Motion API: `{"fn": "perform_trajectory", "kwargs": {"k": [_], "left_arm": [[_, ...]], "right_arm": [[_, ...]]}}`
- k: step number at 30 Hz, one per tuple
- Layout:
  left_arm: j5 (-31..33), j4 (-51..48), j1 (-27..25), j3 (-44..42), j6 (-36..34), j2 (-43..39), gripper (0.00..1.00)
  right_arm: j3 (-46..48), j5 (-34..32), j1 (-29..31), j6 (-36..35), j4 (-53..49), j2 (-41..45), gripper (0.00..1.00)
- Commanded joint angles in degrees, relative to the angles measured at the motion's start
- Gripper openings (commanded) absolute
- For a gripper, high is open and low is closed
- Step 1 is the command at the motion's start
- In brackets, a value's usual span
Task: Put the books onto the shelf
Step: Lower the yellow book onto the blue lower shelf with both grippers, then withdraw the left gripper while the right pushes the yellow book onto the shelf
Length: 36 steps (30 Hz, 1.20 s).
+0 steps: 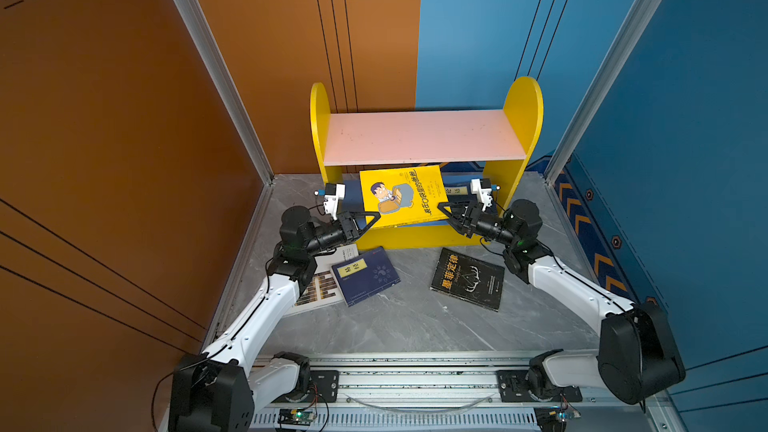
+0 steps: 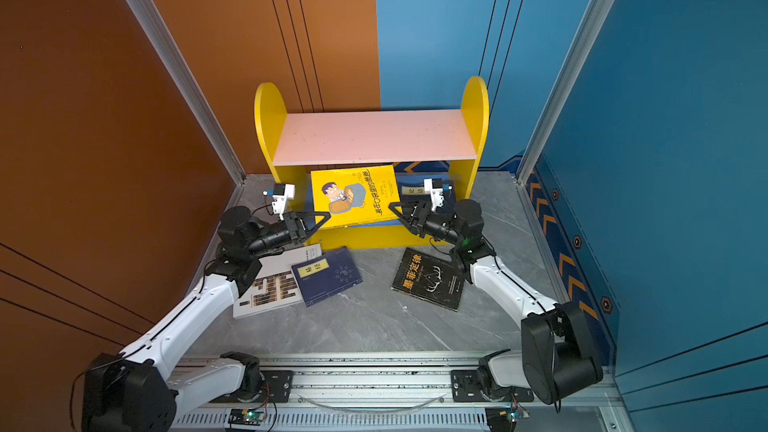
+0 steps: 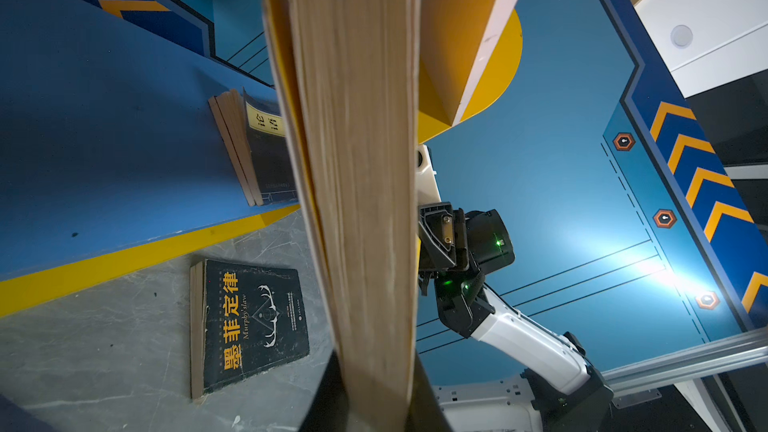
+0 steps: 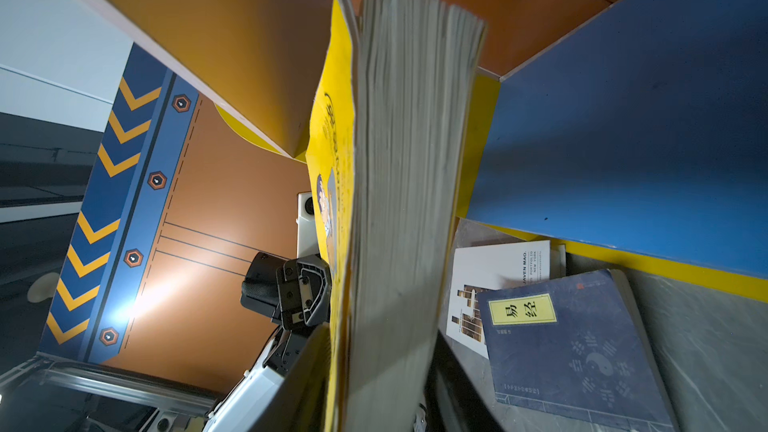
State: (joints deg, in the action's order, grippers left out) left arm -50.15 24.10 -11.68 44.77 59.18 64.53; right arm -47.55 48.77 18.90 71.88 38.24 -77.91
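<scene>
Top views: high, in front of the shelf (image 1: 424, 135), facing down; nearly identical scene.
Left wrist: close against yellow book (image 3: 361, 160) at shelf.
Right wrist: same book, opposite side.

We lose most of the navy books (image 1: 453, 191) beneath the yellow book (image 1: 401, 195); at seven o'clock from the shelf (image 1: 424, 135), the left arm (image 1: 270, 301) covers part of the white book (image 2: 270, 288).

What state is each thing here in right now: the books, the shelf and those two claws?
shelf: upright.
yellow book: tilted, raised over the shelf's lower tier.
left gripper: shut on the yellow book.
right gripper: at that book's corner, grip unclear.
shelved navy book: lying flat.
loose navy book: flat on the table, overlapping the white book.
black book: flat on the table.
</scene>
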Motion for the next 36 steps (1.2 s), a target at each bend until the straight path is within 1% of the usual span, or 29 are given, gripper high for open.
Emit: {"fn": "perform_trajectory", "kwargs": {"k": [1,3,7,10,12,14,15,16,17,18,19,20,22,23,24,25,27,29,31,33,36], "left_arm": [[-2.8,1.6,0.1,3.3,-4.6,-1.7,0.03],[-2.9,1.7,0.0,3.4,-4.9,-1.6,0.02],[-3.3,0.2,0.4,3.8,-6.1,-1.2,0.02],[-2.3,-2.6,1.0,4.2,-7.2,-0.7,0.03],[-0.7,-4.8,1.4,4.4,-7.6,-0.8,0.08],[1.8,-9.5,2.1,5.3,-9.4,-1.2,0.16],[3.6,-13.0,2.2,6.1,-11.0,-1.6,0.19],[5.8,-17.0,2.4,7.1,-12.7,-2.0,0.24],[8.3,-20.9,2.6,8.0,-14.3,-2.5,0.35],[11.8,-26.9,2.9,9.7,-16.4,-3.1,0.4],[15.5,-32.9,3.4,11.5,-18.4,-3.7,0.4],[18.6,-38.2,3.8,12.8,-19.8,-4.3,0.45],[23.7,-44.1,4.6,13.8,-22.1,-6.5,0.49],[25.2,-45.6,5.1,13.9,-22.7,-7.6,0.55],[27.0,-47.0,5.4,13.8,-23.6,-8.9,0.58],[28.9,-48.6,5.7,15.8,-24.8,-10.0,0.58],[33.8,-51.4,6.1,16.1,-26.6,-11.9,0.63],[38.8,-53.5,6.5,15.9,-27.9,-13.4,0.64],[43.1,-54.9,6.9,15.1,-28.2,-14.3,0.71],[45.4,-55.4,7.4,13.8,-27.8,-14.8,0.72],[45.7,-54.7,7.8,11.0,-27.2,-14.4,0.76]], "right_arm": [[-2.0,1.1,0.9,-1.0,-2.2,-0.7,0.42],[-2.0,1.0,0.9,-1.0,-2.4,-0.8,0.39],[-1.9,0.5,0.9,-0.9,-2.7,-0.5,0.25],[-1.5,-0.6,1.0,-1.0,-2.9,-0.2,0.18],[-1.1,-1.1,1.0,-1.1,-2.9,0.0,0.16],[-0.8,-1.8,1.1,-1.1,-2.9,0.2,0.14],[-0.7,-2.1,1.1,-1.1,-2.9,0.1,0.13],[-0.8,-2.5,1.2,-1.2,-3.0,0.1,0.12],[-0.9,-3.0,1.2,-1.1,-3.3,0.1,0.11],[-1.1,-3.8,1.2,-1.1,-3.8,-0.1,0.09],[-1.5,-5.0,1.3,-1.2,-4.8,-0.3,0.07],[-2.0,-6.0,1.4,-1.5,-5.9,-0.4,0.06],[-3.2,-8.1,2.0,-2.4,-6.8,-1.2,0.06],[-3.7,-8.6,2.3,-2.8,-7.0,-1.7,0.07],[-4.7,-9.0,2.9,-3.5,-7.6,-2.3,0.06],[-5.8,-9.4,3.4,-4.3,-8.3,-3.1,0.07],[-8.2,-9.9,4.5,-6.1,-10.5,-4.8,0.06],[-10.9,-10.5,5.6,-8.2,-13.4,-7.0,0.05],[-13.4,-11.6,6.6,-10.1,-15.6,-9.0,0.04],[-15.1,-12.9,7.7,-11.2,-15.5,-11.1,0.04],[-17.3,-14.7,9.2,-11.8,-14.8,-14.3,0.03]]}}
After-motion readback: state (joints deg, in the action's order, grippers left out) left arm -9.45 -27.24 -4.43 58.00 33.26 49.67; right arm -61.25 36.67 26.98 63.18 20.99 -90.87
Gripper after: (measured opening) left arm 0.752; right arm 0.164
